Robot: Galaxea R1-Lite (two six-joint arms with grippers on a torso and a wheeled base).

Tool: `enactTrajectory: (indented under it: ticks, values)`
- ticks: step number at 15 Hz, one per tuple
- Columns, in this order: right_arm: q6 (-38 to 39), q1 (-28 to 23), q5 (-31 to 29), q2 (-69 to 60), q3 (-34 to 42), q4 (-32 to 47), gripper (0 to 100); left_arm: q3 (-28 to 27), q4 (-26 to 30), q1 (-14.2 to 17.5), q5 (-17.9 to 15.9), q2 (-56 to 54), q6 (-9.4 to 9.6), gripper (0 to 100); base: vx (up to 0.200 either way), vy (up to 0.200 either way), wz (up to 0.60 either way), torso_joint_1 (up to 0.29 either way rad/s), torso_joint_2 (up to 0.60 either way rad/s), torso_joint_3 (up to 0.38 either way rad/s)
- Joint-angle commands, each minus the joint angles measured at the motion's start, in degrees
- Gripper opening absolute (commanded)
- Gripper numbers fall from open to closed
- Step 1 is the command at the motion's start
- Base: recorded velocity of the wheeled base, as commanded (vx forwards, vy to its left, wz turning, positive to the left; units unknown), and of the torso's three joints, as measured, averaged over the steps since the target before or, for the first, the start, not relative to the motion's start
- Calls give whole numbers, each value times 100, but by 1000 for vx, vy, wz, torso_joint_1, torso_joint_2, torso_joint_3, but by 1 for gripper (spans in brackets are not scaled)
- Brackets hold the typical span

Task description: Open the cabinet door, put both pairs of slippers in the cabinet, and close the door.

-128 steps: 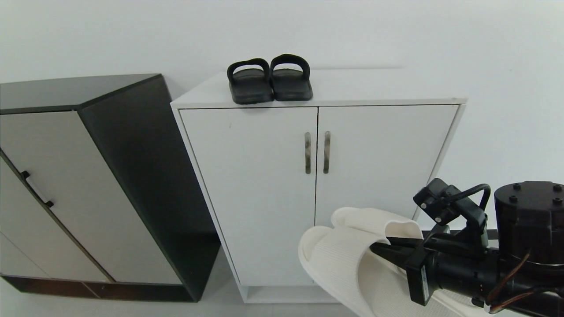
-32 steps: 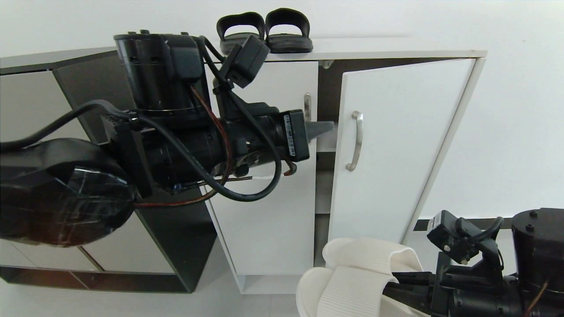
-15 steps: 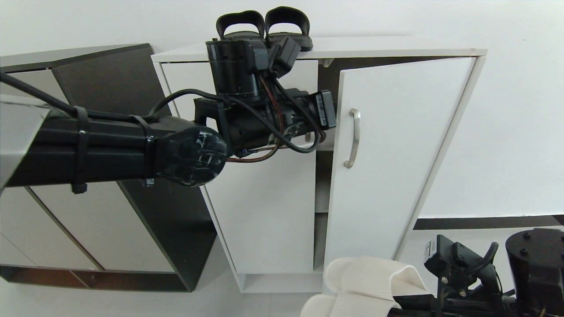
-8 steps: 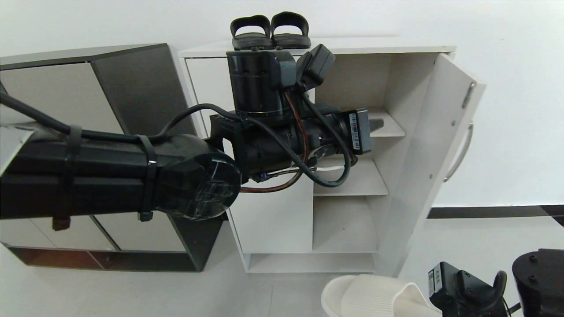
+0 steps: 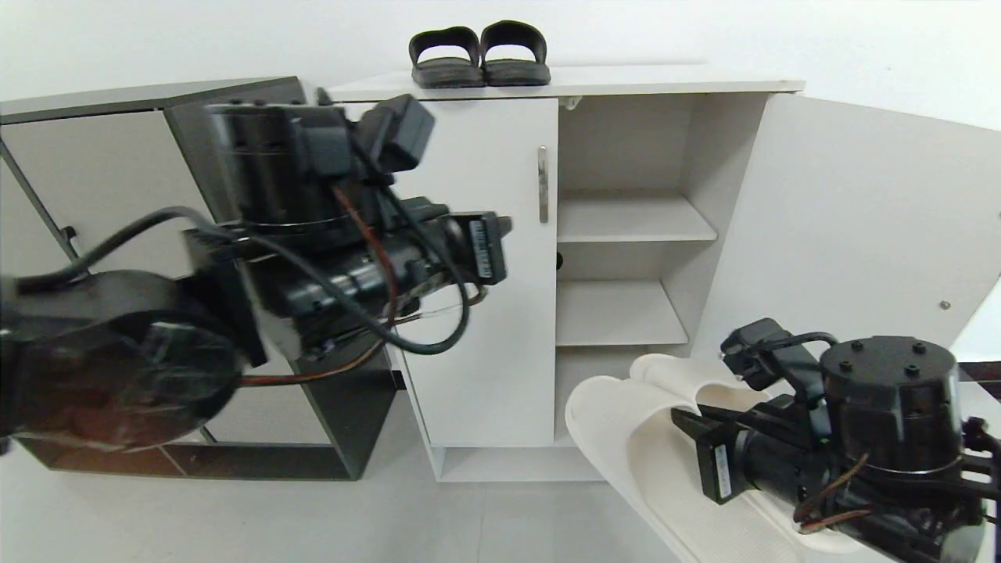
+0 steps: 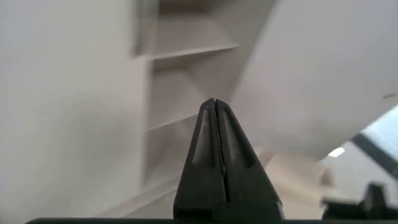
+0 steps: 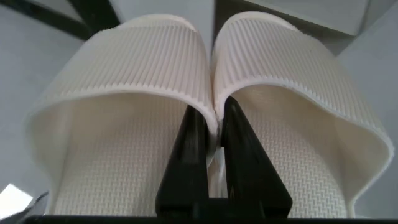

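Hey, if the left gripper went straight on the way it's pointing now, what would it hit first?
Probably nothing near: the shut left gripper aims past the closed door into the open cabinet, around its lower shelf. Depth is unclear, so it could meet the shelf or the inner wall first.

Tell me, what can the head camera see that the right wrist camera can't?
Head view: the black slippers sitting on top of the cabinet, its door swung wide open, and the shelves inside. Right wrist view: close up, the right gripper pinching the white slippers together by their inner edges. Both: the white slippers, held in that gripper.
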Motion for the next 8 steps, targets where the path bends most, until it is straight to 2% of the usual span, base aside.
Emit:
enactTrajectory:
  ticks: [1, 2, 3, 4, 5, 7, 8]
  values:
    - [142, -13, -275, 592, -320, 4, 0, 2002, 537, 971, 1089, -2481, 302, 0, 0, 0, 0, 0, 0, 0]
    - [177, -13, -328, 619, -338, 4, 0, 2354, 616, 1208, 1089, -2911, 337, 0, 0, 0, 0, 0, 0, 0]
    - [194, -127, -381, 654, -355, 4, 0, 3285, 889, 1779, 1124, -4195, 618, 0, 0, 0, 0, 0, 0, 0]
    - [194, -171, -372, 663, -355, 4, 0, 3848, 1144, 2280, 1291, -5117, 838, 0, 0, 0, 0, 0, 0, 0]
    - [194, -180, -381, 689, -355, -5, 0, 4243, 1425, 2808, 1458, -5917, 864, 0, 0, 0, 0, 0, 0, 0]
    - [186, -171, -381, 689, -355, -22, 0, 4797, 2146, 3687, 1458, -7279, 873, 0, 0, 0, 0, 0, 0, 0]
    - [186, -180, -381, 751, -355, -49, 0, 5043, 2603, 3959, 1414, -7921, 917, 0, 0, 0, 0, 0, 0, 0]
